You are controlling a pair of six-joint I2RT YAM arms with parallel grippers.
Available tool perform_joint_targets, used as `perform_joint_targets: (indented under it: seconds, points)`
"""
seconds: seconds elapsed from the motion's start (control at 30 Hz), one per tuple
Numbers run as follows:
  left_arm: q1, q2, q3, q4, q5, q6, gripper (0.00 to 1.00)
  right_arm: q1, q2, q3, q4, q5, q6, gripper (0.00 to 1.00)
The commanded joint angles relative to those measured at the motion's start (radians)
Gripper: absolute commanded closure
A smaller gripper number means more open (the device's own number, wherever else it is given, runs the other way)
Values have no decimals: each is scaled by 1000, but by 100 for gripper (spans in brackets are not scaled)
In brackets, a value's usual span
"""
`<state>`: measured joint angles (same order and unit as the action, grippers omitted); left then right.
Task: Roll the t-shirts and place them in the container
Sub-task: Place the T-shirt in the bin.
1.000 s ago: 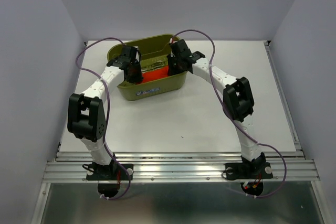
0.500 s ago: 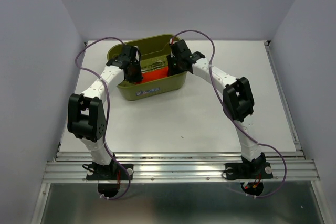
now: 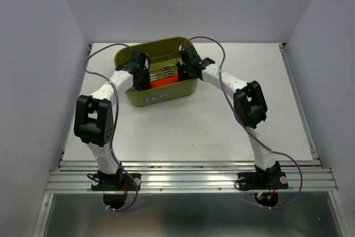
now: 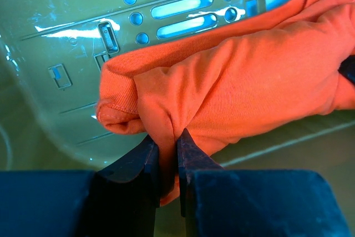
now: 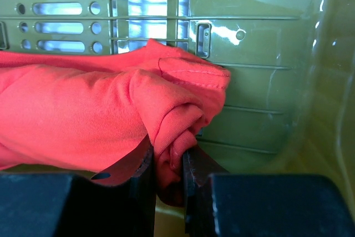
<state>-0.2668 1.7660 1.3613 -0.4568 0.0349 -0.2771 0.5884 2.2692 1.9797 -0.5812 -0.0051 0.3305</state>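
Note:
The orange-red t-shirt (image 3: pixel 163 82) lies bunched into a long roll inside the olive-green basket (image 3: pixel 161 97), stretched between both arms. My left gripper (image 4: pixel 167 140) is shut on a fold at the roll's left end (image 4: pixel 233 76), and in the top view it (image 3: pixel 141 81) sits inside the basket's left side. My right gripper (image 5: pixel 166 156) is shut on the crumpled right end of the t-shirt (image 5: pixel 83 120); in the top view it (image 3: pixel 181 76) reaches into the basket's right side. Most of the cloth is hidden by the basket wall and the grippers in the top view.
The slotted basket floor lies beneath the cloth in the left wrist view, and the basket's corner (image 5: pixel 260 81) is right beside the right gripper. The basket stands at the back left of the white table (image 3: pixel 222 131). Grey walls enclose three sides.
Both arms have moved slightly lower in the basket, with the cloth still held. The left elbow has moved a little to the right.

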Motion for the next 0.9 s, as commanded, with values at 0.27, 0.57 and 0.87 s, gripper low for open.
perform_joint_targets:
  seconds: [0.27, 0.57, 0.87]
  points:
    - [12, 21, -10, 6, -69, 23, 100, -16, 33, -16, -6, 68, -25, 96]
    - [12, 7, 18, -29, -85, 27, 54, -16, -7, -35, 1, 62, -28, 65]
    - [12, -34, 94, -100, -119, 53, 25, -16, -72, -19, 7, 74, -25, 30]
